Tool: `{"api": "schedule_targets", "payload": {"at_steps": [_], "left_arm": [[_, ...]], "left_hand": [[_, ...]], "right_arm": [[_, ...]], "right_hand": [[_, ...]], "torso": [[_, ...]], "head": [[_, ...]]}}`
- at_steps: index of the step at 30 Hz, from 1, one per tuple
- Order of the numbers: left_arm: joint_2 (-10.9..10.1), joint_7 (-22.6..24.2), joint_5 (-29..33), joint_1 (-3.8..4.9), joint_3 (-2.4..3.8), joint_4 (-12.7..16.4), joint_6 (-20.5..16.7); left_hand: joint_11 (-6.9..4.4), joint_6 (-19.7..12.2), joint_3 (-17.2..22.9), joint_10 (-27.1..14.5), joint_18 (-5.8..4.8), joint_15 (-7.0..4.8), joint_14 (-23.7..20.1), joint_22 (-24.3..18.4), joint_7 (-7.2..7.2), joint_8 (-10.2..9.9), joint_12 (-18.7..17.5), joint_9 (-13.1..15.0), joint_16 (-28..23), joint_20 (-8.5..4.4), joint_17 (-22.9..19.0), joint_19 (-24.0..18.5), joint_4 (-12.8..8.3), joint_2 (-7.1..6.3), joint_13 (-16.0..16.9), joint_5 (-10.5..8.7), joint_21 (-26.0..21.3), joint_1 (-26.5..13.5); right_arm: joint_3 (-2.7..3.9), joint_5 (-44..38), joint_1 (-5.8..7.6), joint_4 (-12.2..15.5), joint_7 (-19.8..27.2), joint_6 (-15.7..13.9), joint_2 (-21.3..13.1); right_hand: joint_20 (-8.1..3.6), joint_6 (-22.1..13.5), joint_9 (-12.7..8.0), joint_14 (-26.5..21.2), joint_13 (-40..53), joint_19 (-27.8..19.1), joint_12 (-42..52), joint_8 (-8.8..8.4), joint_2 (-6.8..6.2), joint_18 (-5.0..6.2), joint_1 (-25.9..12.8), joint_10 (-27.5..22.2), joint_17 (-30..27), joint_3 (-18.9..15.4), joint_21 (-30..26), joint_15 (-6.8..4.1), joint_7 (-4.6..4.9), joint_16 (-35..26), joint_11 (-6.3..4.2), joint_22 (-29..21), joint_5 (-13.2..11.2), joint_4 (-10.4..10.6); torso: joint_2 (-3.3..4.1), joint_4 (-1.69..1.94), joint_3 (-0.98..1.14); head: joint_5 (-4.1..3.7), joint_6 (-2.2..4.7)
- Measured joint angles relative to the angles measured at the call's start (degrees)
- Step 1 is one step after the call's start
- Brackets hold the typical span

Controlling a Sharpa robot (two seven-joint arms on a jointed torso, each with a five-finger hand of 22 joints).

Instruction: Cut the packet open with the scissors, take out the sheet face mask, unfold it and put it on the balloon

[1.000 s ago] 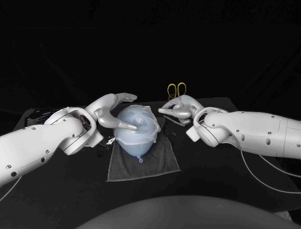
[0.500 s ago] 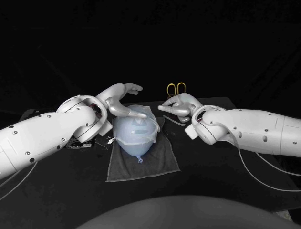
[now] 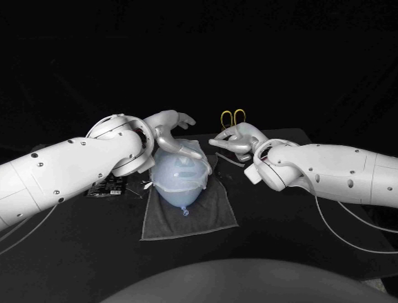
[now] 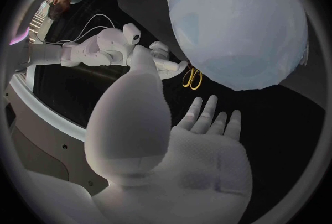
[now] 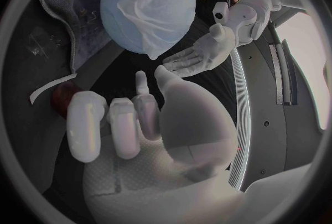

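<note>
Left hand (image 3: 169, 126) lifted off balloon (image 3: 179, 190), now at its far end, fingers spread, empty. Right hand (image 3: 237, 142) beside balloon, fingers loosely apart, empty. Sheet face mask (image 3: 185, 161) draped on balloon; I judge only smoothing left.

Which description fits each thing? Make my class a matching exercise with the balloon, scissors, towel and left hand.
Things:
1 balloon
2 scissors
3 towel
4 left hand

Descriptions:
A grey, spread flat under another thing
B fingers apart, holding nothing
C yellow handles
D pale blue, draped with the white sheet mask

Pairs: 1-D; 2-C; 3-A; 4-B
</note>
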Motion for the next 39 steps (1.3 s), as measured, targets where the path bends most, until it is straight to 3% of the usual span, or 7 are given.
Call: {"api": "schedule_targets", "payload": {"at_steps": [8, 19, 39], "left_arm": [[1.33, -3.58, -3.44, 0.09, -0.23, -0.45, 4.36], [1.00, -5.59, -5.68, 0.12, -0.32, -0.13, 6.82], [-2.50, -6.28, -7.30, 0.22, -0.77, 1.79, 9.99]], "left_hand": [[0.11, 0.00, 0.00, 0.12, 0.00, 0.00, 0.00, 0.00, 0.00, 0.00, -0.07, 0.14, 0.00, 0.00, 0.17, 0.00, 0.00, -0.07, -0.05, 0.00, 0.00, -1.57], [0.16, 0.85, 0.00, 0.82, 0.00, 0.20, 0.21, -0.01, 0.05, 0.59, -0.07, 0.48, 0.00, 0.00, 0.44, 0.00, 0.00, -0.07, -0.05, 0.00, 0.00, -1.56], [-0.96, 3.95, 0.00, 3.00, 0.00, -0.65, 0.64, -0.02, 0.20, 2.46, 0.20, 1.58, 0.00, -0.01, 0.48, -0.01, 0.00, 0.24, -0.07, 0.23, 0.00, 0.93]], "right_arm": [[0.00, 0.03, 0.01, 0.57, 0.08, -0.59, -0.39], [0.00, 0.19, 0.01, 0.95, 0.42, -1.34, -0.69], [0.00, 0.31, -0.06, 1.82, 0.74, -1.33, -0.68]], "right_hand": [[-0.16, 0.00, -0.08, 0.00, 0.02, 0.14, 0.00, 0.00, 0.00, -0.01, 0.00, -0.01, -0.03, -0.16, -0.05, 0.00, 0.00, 0.00, 0.00, 0.02, 0.00, 0.16], [-0.17, 0.00, -0.09, 0.00, 0.00, 0.13, -0.06, 0.00, 0.00, -0.05, 0.00, -0.01, -0.02, -0.39, -0.05, 0.00, -0.01, -0.04, 0.00, 0.01, 0.00, 0.39], [-0.22, 0.20, -0.15, 0.01, 0.02, 0.00, -0.22, 0.00, 0.00, -0.40, 0.00, -0.03, 0.01, -0.39, -0.07, 0.00, -0.21, 0.00, -0.01, -0.01, 0.00, 0.39]], "torso": [[0.00, 0.08, -0.07], [0.01, 0.11, -0.08], [-0.03, 0.10, -0.02]], "head": [[-0.01, 0.00], [-0.08, 0.00], [0.09, 0.00]]}}
